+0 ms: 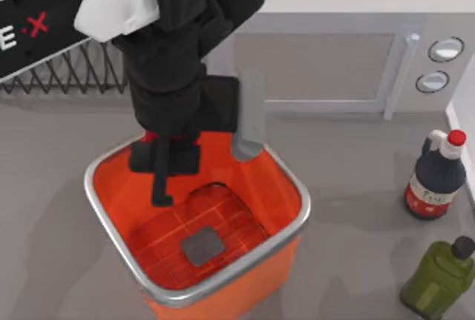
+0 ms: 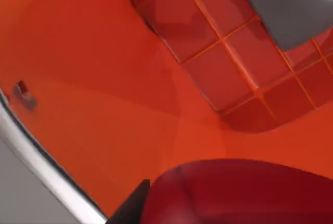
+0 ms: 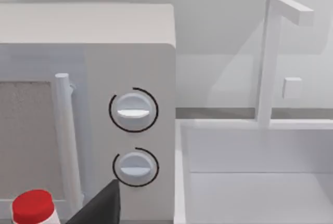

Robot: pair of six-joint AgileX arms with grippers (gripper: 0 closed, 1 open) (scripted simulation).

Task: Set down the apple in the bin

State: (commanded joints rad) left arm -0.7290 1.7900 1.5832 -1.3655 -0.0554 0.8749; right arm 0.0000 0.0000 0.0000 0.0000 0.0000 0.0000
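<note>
Red and glossy, very near the left wrist camera: apple (image 2: 239,193), seemingly clamped in left gripper (image 1: 163,186), with one dark finger (image 2: 130,208) touching its side. Still held up over the bin (image 1: 223,281), at its back rim, not yet lowered inside. Carrying judged not yet done; left to do: move on toward the bin's middle, lower, open the fingers, let go, lift out.

Under the apple, orange wall first, then the tiled floor with grey square (image 1: 202,247) farther on, all bare. Held close to the top view's back wall, so little room on that side. Much free floor toward the centre and the right wall. Straight up looks the safest way out, minding the rim just beside the arm.

Outside the bin, well apart on the table's right: green bottle (image 1: 438,275), then sauce bottle (image 1: 436,179). Farthest back, microwave (image 1: 334,60). Right arm idle, its camera facing the microwave's knobs, not involved.
</note>
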